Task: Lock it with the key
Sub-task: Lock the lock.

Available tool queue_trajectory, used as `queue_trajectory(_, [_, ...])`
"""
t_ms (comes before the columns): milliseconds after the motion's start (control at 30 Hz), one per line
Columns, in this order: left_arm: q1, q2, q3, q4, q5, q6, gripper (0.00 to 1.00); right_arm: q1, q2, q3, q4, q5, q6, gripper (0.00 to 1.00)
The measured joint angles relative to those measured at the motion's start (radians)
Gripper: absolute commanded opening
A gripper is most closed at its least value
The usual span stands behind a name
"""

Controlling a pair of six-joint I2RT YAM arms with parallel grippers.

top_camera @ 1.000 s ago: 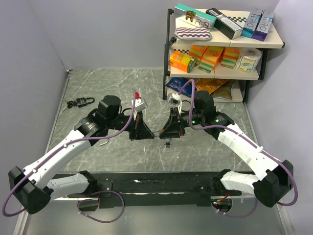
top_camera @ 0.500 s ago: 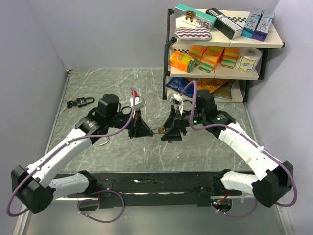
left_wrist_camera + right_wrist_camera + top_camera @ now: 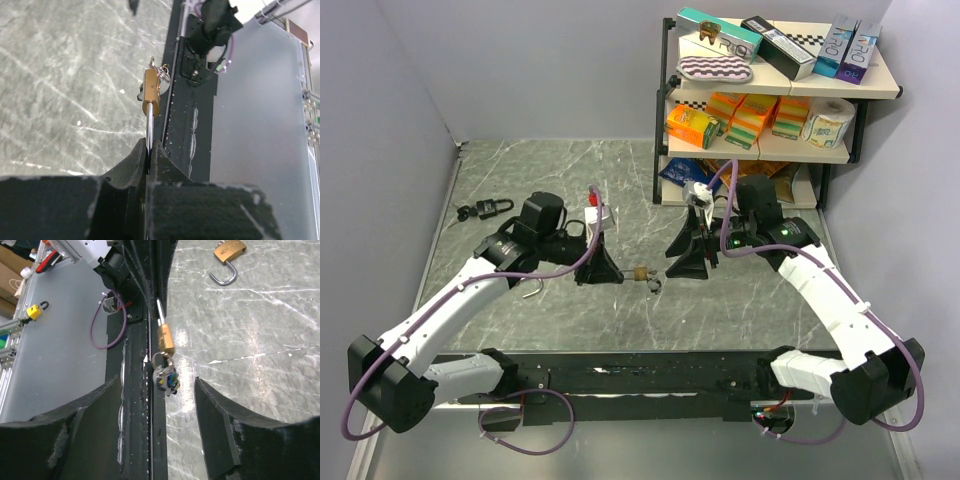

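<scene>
A small brass padlock [image 3: 641, 272] hangs in the air between the two arms. My left gripper [image 3: 617, 272] is shut on its steel shackle [image 3: 149, 132], and the brass body [image 3: 151, 94] sticks out beyond the fingertips. A key with a ring of keys [image 3: 166, 377] sits in the lock's far end [image 3: 166, 338]. My right gripper [image 3: 683, 257] is open and empty, a short way right of the keys, with its fingers [image 3: 210, 405] on either side of them and not touching.
A second brass padlock [image 3: 227, 252] with an open shackle lies on the table under the left arm [image 3: 532, 289]. A black padlock with keys [image 3: 492, 209] lies at the far left. A stocked shelf [image 3: 770, 90] stands at the back right.
My right gripper has opened, let go of the key and drawn back to the right and away. My left gripper still holds the padlock, with the key left in it.
</scene>
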Motion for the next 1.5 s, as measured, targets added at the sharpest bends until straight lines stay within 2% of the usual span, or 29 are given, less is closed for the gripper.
queue_trajectory(233, [-0.068, 0.009, 0.014, -0.005, 0.008, 0.023, 0.01, 0.053, 0.000, 0.000, -0.003, 0.006, -0.003, 0.49])
queue_trajectory(600, [-0.074, 0.009, 0.014, -0.001, 0.013, 0.014, 0.01, 0.111, 0.024, 0.000, -0.098, 0.047, -0.116, 0.45])
queue_trajectory(767, [-0.074, 0.009, 0.014, 0.000, 0.014, 0.013, 0.01, 0.114, 0.048, 0.000, -0.127, 0.069, -0.148, 0.38])
queue_trajectory(867, [-0.074, 0.009, 0.014, -0.001, 0.012, 0.005, 0.01, 0.119, 0.054, 0.000, -0.132, 0.070, -0.156, 0.31])
queue_trajectory(900, [-0.074, 0.010, 0.014, -0.001, 0.012, 0.005, 0.01, 0.121, 0.054, 0.000, -0.133, 0.070, -0.158, 0.22])
queue_trajectory(967, [-0.074, 0.011, 0.014, -0.001, 0.011, 0.001, 0.01, 0.124, 0.054, 0.000, -0.134, 0.070, -0.161, 0.12])
queue_trajectory(1000, [-0.074, 0.011, 0.014, 0.000, 0.010, -0.002, 0.01, 0.125, 0.054, 0.000, -0.135, 0.070, -0.163, 0.03])
queue_trajectory(1033, [-0.074, 0.012, 0.014, -0.002, 0.011, -0.004, 0.01, 0.126, 0.054, 0.000, -0.135, 0.071, -0.163, 0.00])
queue_trajectory(1500, [-0.025, 0.028, 0.006, 0.038, 0.065, 0.009, 0.01, 0.087, 0.019, -0.023, -0.115, 0.069, -0.214, 0.00])
